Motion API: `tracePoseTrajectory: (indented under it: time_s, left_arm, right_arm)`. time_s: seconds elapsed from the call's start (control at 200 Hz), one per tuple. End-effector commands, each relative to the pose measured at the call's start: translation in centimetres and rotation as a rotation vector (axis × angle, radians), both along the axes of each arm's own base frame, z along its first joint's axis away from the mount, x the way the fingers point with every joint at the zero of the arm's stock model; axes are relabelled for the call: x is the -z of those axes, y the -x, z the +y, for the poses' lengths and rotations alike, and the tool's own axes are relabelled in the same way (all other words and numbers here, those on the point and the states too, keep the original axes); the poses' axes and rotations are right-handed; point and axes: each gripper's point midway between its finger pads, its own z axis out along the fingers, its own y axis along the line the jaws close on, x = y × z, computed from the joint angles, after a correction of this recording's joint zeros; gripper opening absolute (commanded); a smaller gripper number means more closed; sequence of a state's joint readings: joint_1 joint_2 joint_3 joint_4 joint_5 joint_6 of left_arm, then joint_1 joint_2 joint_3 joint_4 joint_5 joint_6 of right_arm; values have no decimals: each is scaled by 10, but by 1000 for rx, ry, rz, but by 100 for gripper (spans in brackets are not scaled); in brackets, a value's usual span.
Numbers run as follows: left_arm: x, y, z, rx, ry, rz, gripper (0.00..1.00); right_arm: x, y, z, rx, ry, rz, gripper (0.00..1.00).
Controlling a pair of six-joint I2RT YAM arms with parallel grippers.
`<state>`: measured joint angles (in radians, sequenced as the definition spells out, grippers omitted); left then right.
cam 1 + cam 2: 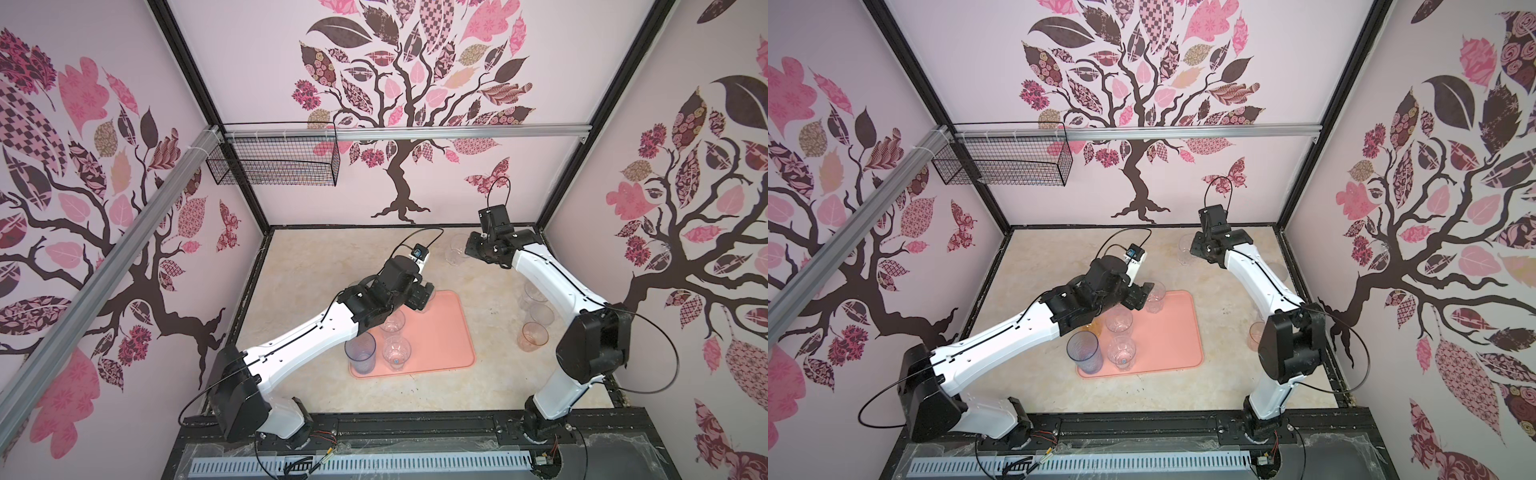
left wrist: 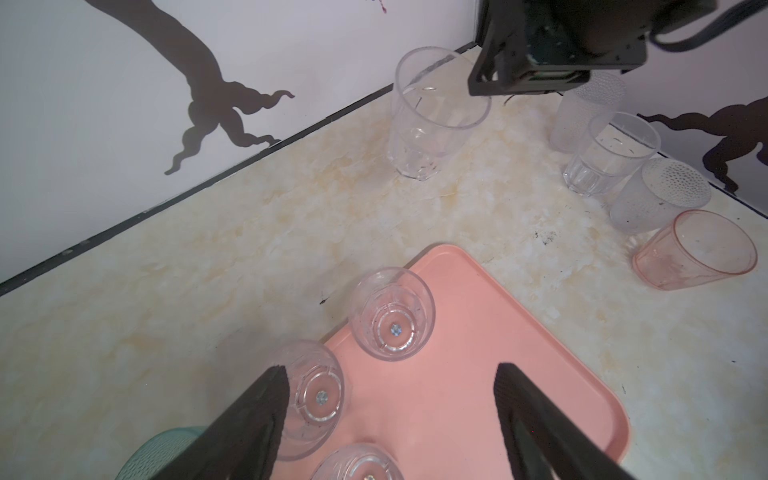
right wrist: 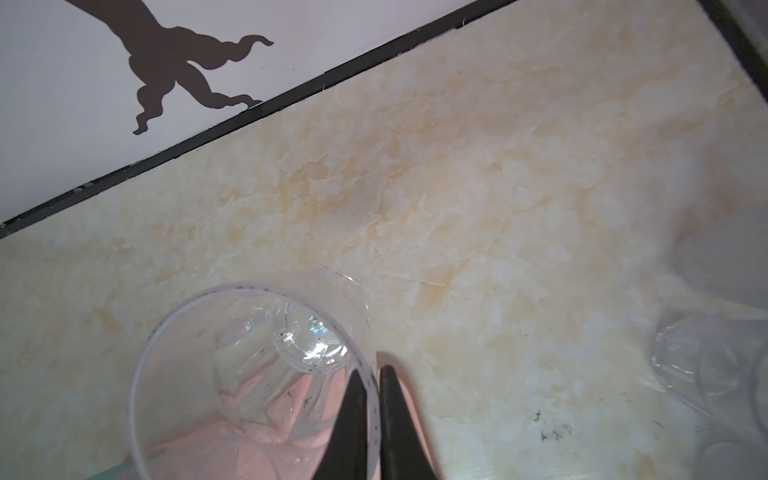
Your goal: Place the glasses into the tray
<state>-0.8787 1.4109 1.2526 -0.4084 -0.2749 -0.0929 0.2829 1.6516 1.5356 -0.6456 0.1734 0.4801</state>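
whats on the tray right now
A blue glass and three clear glasses stand on the tray. The left arm covers its left edge, so more may hide there.

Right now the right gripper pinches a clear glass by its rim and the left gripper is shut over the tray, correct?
Not quite. The left gripper is open, its jaws well apart over the tray, as the left wrist view shows. The rest holds: the right gripper pinches the clear glass by its rim.
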Motion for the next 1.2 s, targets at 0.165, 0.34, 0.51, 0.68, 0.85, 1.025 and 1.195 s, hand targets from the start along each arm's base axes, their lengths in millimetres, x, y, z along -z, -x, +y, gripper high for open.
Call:
tracePoseTrajectory:
  time_s: [0.165, 0.34, 0.51, 0.68, 0.85, 1.025, 1.195]
  left_arm:
    - [3, 18, 43, -91, -22, -7, 82]
    - [8, 28, 60, -116, -31, 11, 82]
    - [11, 34, 69, -145, 1, 19, 82]
    - [21, 37, 71, -161, 17, 49, 82]
    - [26, 39, 71, -166, 33, 68, 81]
    - [31, 40, 74, -170, 21, 70, 82]
    - [36, 40, 74, -172, 6, 70, 82]
  right_arm:
    - [-2, 73, -28, -24, 219, 79, 2]
    - [19, 112, -31, -66, 248, 167, 1]
    - [46, 143, -1, -141, 220, 213, 0]
    - [75, 161, 56, -263, 180, 250, 0]
    - [89, 165, 101, -340, 129, 260, 0]
    - [104, 161, 120, -371, 103, 269, 0]
    - [114, 154, 127, -379, 115, 268, 0]
